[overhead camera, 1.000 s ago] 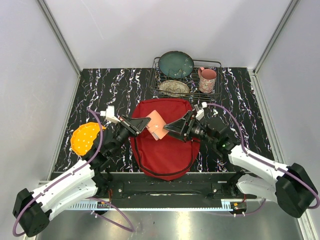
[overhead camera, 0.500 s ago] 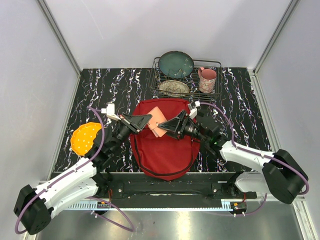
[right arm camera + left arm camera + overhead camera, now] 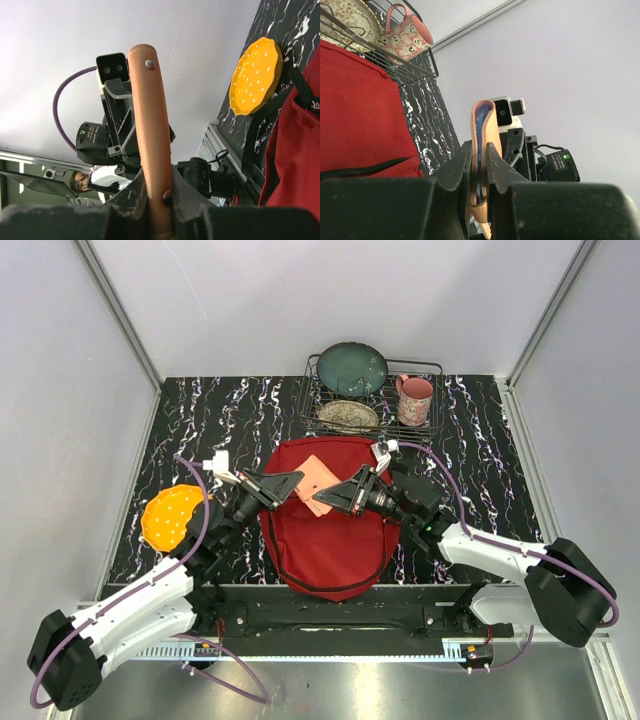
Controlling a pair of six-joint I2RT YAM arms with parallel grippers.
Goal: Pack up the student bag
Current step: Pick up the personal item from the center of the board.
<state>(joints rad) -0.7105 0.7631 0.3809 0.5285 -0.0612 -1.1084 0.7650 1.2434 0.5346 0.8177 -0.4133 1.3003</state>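
Observation:
The student bag, a big red backpack, lies flat on the table between my arms. Above its upper part a flat tan leather pouch hangs in the air, held from both sides. My left gripper is shut on its left edge, and the left wrist view shows the pouch edge-on with a blue lining, pinched in my left gripper. My right gripper is shut on the pouch's right edge. In the right wrist view the pouch rises straight up out of my right gripper.
A wire dish rack at the back holds a teal plate, a patterned plate and a pink mug. A yellow dimpled disc lies on the table left of the bag. Grey walls enclose the black marbled table.
My right gripper has moved left onto the pouch's right edge and shut on it. The left gripper has kept its hold, shifting the pouch slightly up and right.

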